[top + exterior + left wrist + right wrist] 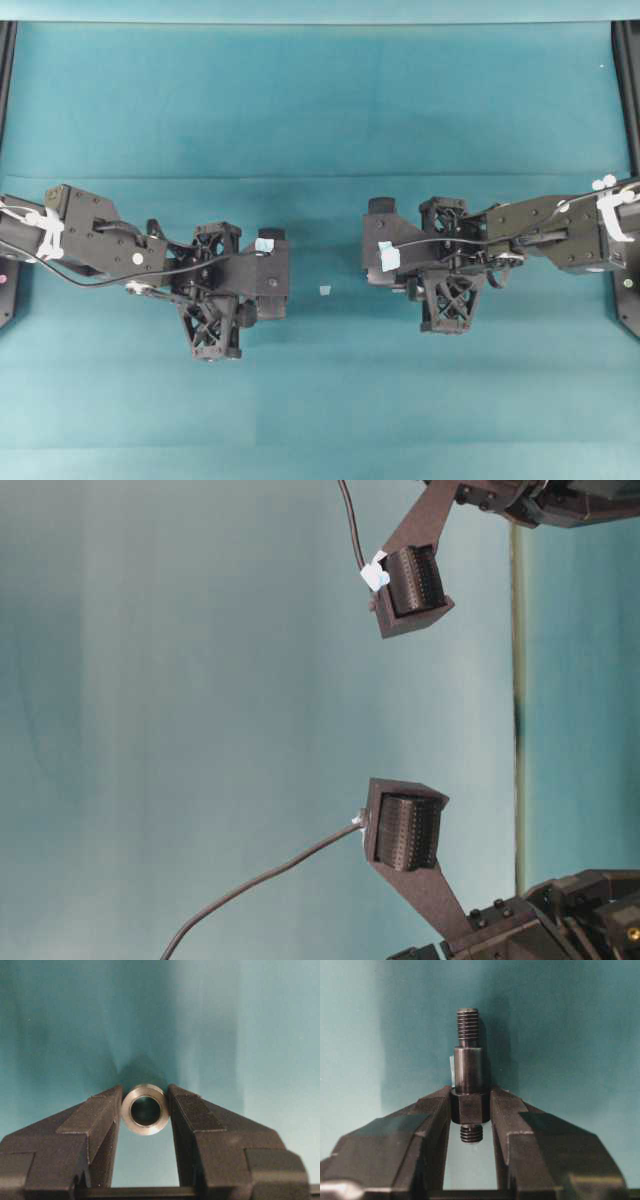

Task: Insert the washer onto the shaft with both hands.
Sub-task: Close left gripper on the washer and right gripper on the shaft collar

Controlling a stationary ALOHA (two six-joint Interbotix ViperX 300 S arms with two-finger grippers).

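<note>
In the left wrist view, the washer (145, 1129), a thick grey metal ring, faces the camera with its round hole. My left gripper (145, 1106) is shut on it, one fingertip pressing each side. In the right wrist view, the shaft (468, 1067) is a dark stepped rod held level. My right gripper (470, 1106) is shut on its hexagonal collar. A threaded tip sticks out on one side of the jaws and a short threaded end on the other. From overhead, the two gripper bodies (265, 275) (385, 260) face each other across a gap, and both parts are hidden beneath them.
A teal mat (320, 120) covers the table. A tiny pale tape scrap (324, 290) lies on it between the two grippers. Black frame rails (8, 100) (628, 100) stand at the left and right edges.
</note>
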